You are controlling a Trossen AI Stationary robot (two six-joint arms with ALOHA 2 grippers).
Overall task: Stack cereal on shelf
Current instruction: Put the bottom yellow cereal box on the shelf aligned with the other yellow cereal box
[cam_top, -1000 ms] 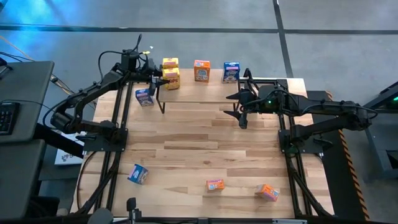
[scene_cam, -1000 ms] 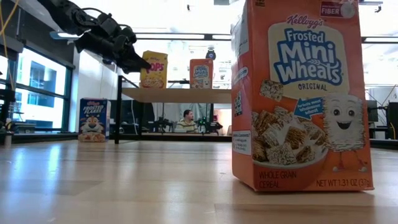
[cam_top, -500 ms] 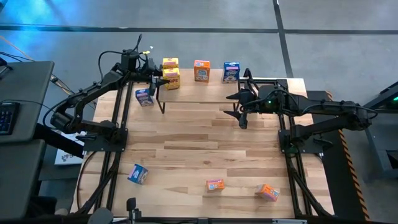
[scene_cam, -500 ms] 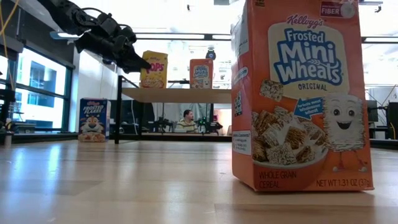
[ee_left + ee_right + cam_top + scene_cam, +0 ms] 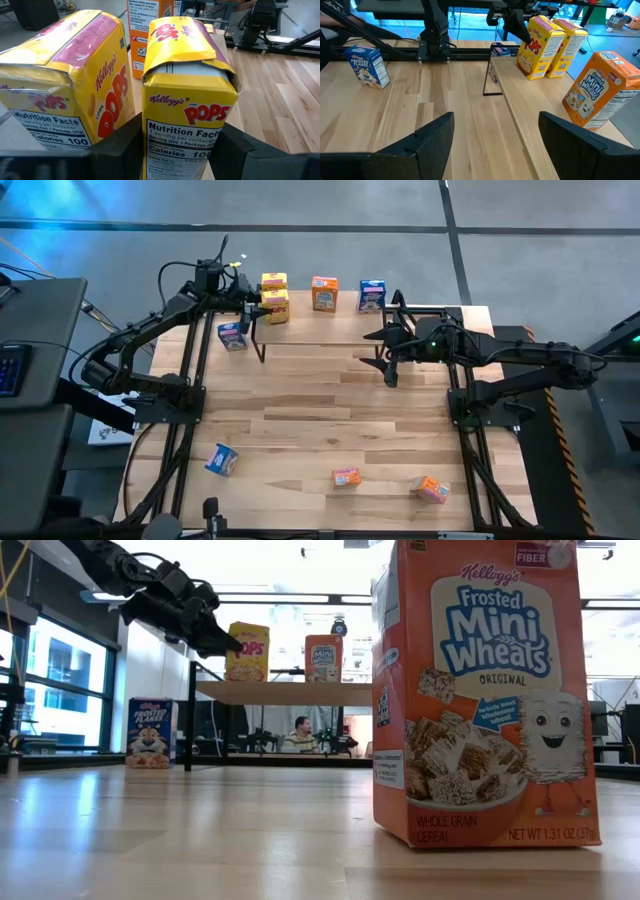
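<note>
The shelf [image 5: 320, 317] stands at the table's far edge. On its plank stand two yellow cereal boxes [image 5: 273, 281] [image 5: 277, 307], an orange one [image 5: 324, 294] and a blue one [image 5: 371, 295]. My left gripper [image 5: 256, 305] reaches in from the left and is shut on the nearer yellow box [image 5: 187, 100]; the second yellow box [image 5: 65, 85] stands right beside it. A blue box [image 5: 232, 335] stands on the table by the shelf's left legs. My right gripper [image 5: 384, 350] hovers open by the shelf's right end, touching nothing. My left gripper pinches the yellow box between its two fingers [image 5: 125, 147], one on each broad face, at the end with the nutrition panel [image 5: 182, 142]. It comes from the table's left, slanting slightly down. The box stands upright on the shelf's plank [image 5: 285, 692].
Near the front edge lie a blue box [image 5: 222, 459] and two orange boxes [image 5: 346, 477] [image 5: 431, 488]; one orange box [image 5: 480, 690] fills the low view's right. The middle of the tabletop [image 5: 320, 410] is bare wood. A person [image 5: 300, 730] sits far behind the table.
</note>
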